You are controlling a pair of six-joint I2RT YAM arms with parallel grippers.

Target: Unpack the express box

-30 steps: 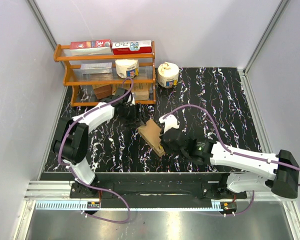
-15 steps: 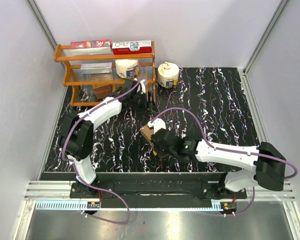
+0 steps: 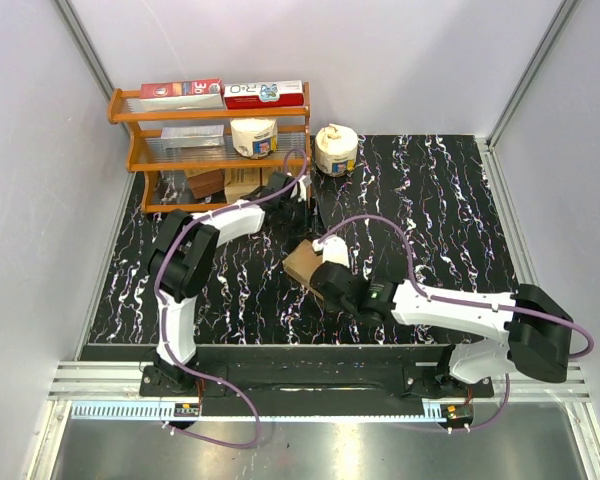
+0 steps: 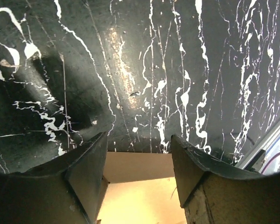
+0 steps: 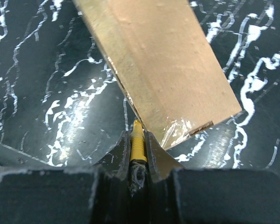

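Note:
The express box (image 3: 302, 263), a plain brown carton, lies on the black marbled table near the middle. It fills the top of the right wrist view (image 5: 163, 60), with clear tape (image 5: 177, 130) along its near edge. My right gripper (image 3: 327, 279) is shut on a yellow-tipped tool (image 5: 137, 142), whose tip touches the box's taped edge (image 5: 137, 135). My left gripper (image 3: 313, 198) is at the box's far end, by the rack's right end. Its jaws stand apart (image 4: 139, 154). Tan cardboard (image 4: 140, 191) shows low between them, and I cannot tell whether they touch it.
An orange rack (image 3: 130, 152) stands at the back left. It holds red-and-white cartons (image 3: 180, 90), a white roll (image 3: 253, 137) and small brown boxes (image 3: 205, 183). Another white roll (image 3: 335, 150) sits on the table beside it. Grey walls and rails enclose the table.
My left gripper has moved right to the rack's right end. My right gripper has shifted left along the box with the tool.

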